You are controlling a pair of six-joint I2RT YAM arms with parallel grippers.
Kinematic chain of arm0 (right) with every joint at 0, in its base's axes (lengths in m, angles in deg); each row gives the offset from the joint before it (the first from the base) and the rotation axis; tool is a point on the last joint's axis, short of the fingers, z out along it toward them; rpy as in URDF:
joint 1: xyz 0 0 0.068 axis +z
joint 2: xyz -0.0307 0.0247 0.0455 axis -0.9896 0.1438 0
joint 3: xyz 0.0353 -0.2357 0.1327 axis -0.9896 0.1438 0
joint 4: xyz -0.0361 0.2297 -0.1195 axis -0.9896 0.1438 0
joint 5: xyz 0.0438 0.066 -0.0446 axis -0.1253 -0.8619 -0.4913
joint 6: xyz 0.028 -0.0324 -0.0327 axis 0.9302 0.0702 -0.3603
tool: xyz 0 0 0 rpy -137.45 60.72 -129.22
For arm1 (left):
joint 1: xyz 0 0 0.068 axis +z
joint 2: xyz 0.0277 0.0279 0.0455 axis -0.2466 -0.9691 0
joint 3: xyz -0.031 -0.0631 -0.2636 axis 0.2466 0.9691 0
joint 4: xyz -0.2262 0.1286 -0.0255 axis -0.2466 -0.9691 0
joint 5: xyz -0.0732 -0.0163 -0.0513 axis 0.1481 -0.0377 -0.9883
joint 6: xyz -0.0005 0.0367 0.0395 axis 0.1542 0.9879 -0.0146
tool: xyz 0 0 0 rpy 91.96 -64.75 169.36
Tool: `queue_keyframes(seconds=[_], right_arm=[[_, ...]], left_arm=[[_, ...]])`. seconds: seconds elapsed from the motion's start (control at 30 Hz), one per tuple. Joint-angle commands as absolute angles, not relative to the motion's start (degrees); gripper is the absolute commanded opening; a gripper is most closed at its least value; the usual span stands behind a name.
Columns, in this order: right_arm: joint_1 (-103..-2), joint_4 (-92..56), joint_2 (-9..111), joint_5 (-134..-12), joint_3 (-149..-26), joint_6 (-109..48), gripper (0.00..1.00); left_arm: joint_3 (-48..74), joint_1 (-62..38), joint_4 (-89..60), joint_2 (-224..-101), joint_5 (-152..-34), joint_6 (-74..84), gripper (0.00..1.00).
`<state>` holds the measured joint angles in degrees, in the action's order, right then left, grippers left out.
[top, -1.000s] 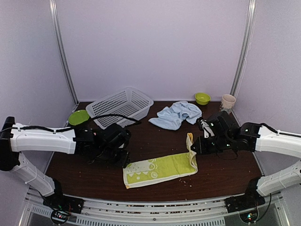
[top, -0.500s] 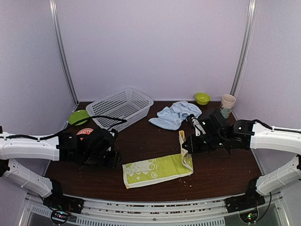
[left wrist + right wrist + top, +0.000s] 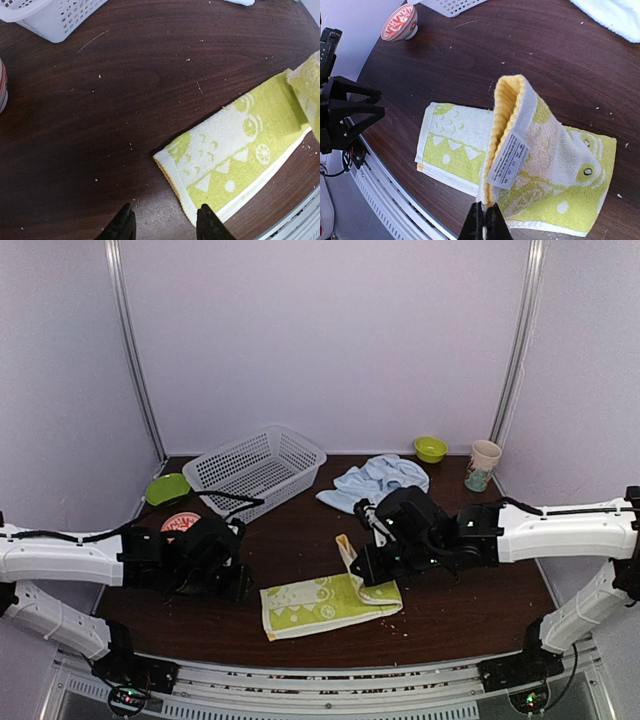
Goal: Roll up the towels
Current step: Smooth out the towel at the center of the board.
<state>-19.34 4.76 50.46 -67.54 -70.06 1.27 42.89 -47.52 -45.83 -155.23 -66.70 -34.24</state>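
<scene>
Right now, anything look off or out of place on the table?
Nothing spilled or broken. The blue towel sits crumpled in a heap at the back, not laid flat. The lemon-print towel has its right end lifted and doubled over, pinched in the right fingers, label showing. Pale specks litter the table.

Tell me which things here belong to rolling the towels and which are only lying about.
For the job: green lemon-print towel, its end pinched by the right gripper; pale blue towel, crumpled; left gripper, open.
Lying about: white mesh basket, green bowl, cup, green plate, red patterned bowl.
</scene>
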Motion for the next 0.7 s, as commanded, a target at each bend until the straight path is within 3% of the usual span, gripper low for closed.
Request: queue_keyframes(seconds=[0.0, 0.67], right_arm=[[-16.8, 0.9, 54.0, -68.7, -72.7, 2.7, 0.00], [-14.2, -1.4, 63.7, -69.7, -80.3, 5.0, 0.00]], left_arm=[[44.0, -47.1, -44.0, -154.0, -65.9, -35.4, 0.42], [46.8, -47.1, -44.3, -152.1, -65.7, -37.0, 0.42]])
